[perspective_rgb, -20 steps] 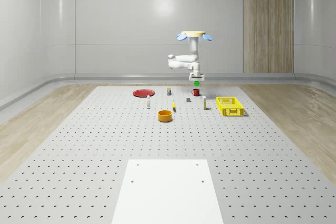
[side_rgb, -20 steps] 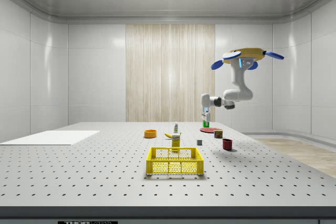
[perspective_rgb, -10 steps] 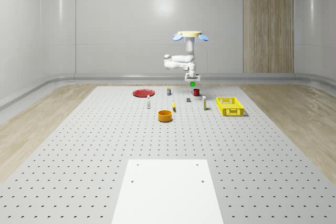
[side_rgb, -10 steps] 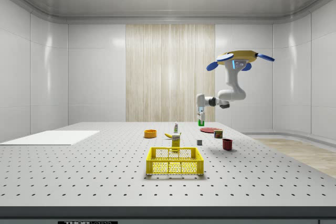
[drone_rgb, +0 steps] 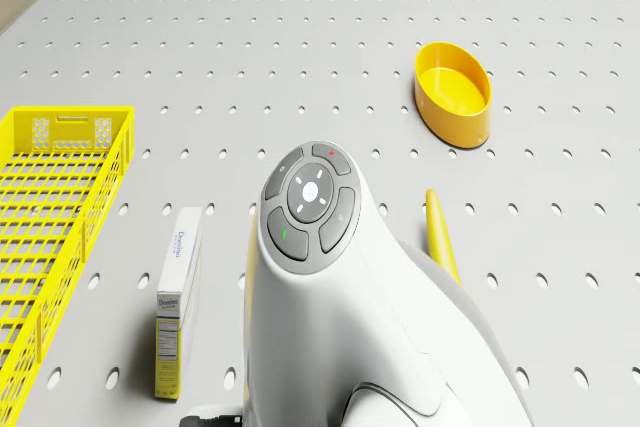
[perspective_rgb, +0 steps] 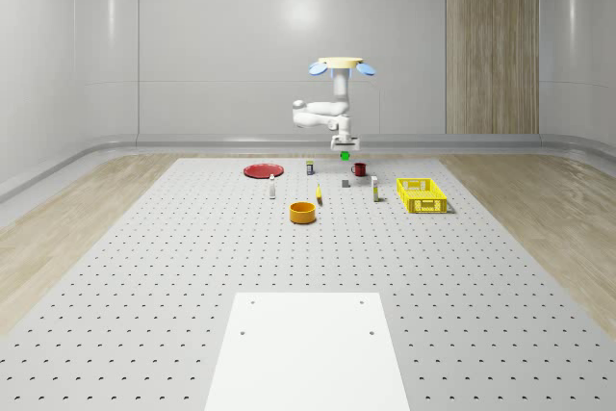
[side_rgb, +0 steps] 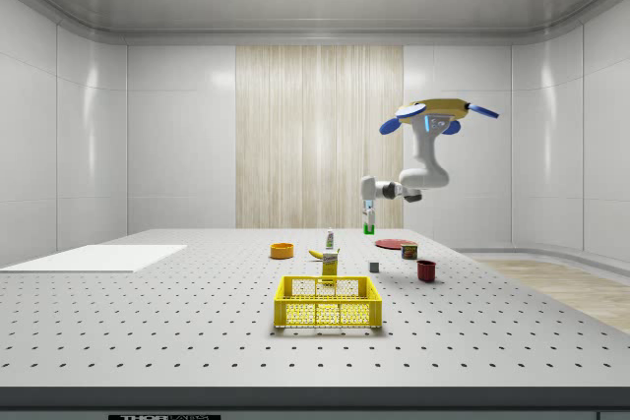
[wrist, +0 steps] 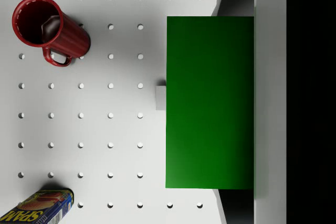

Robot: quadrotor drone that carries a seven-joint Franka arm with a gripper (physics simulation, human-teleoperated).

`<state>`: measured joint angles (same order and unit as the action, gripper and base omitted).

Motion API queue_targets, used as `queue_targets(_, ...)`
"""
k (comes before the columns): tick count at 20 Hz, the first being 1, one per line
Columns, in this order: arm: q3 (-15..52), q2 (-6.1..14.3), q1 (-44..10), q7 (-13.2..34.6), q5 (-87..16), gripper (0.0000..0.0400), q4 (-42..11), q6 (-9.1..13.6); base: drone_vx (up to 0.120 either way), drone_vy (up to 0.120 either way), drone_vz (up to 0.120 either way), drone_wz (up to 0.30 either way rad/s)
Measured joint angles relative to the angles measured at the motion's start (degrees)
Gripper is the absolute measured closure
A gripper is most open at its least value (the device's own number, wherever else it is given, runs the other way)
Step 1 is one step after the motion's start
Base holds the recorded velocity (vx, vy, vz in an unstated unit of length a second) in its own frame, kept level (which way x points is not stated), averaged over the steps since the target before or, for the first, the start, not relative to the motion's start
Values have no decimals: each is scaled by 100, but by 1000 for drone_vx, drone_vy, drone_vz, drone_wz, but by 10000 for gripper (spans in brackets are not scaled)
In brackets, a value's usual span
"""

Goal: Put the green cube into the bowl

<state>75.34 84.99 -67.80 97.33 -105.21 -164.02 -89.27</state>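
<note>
Green cube (perspective_rgb: 345,155) is clear of the table (perspective_rgb: 308,257), carried in the air at the far end of the surface; in the wrist view it sits against a dark finger with the table well below it; the hand (side_rgb: 368,228) is judged clamped on the cube. Drone (perspective_rgb: 336,66) hovers above the far part of the table, over the cluster of small items, with the arm (perspective_rgb: 318,115) bent below it and the hand pointing down. Below and near the load stand a red mug (wrist: 48,29) and a Spam tin (wrist: 38,207), both apart from the cube. Orange bowl (perspective_rgb: 303,212) rests on the table nearer the whole-scene camera and toward that view's left of the load, open side up, nothing seen inside it; a banana (perspective_rgb: 319,195) lies just beside it; a small box (drone_rgb: 172,319) and a yellow basket (perspective_rgb: 421,194) stand toward the whole-scene view's right.

Step in hand, by assessment: transport; pickup complete, placement not yet done. Next move calls for bringing the cube directly above the bowl's opening, lowering until it is close over the rim, then parting the fingers. Risk noted: release from height or off centre could let the cube strike the rim and bounce out.
</note>
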Motion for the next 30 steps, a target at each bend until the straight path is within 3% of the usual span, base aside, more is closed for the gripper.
queue_targets(4, 5, 29, -8, 5, 12, 150, 2, -27, 10, -120, 0, 0)
queue_targets(30, 28, 181, -50, 46, 76, 150, 9, -170, 120, -120, 0, 0)
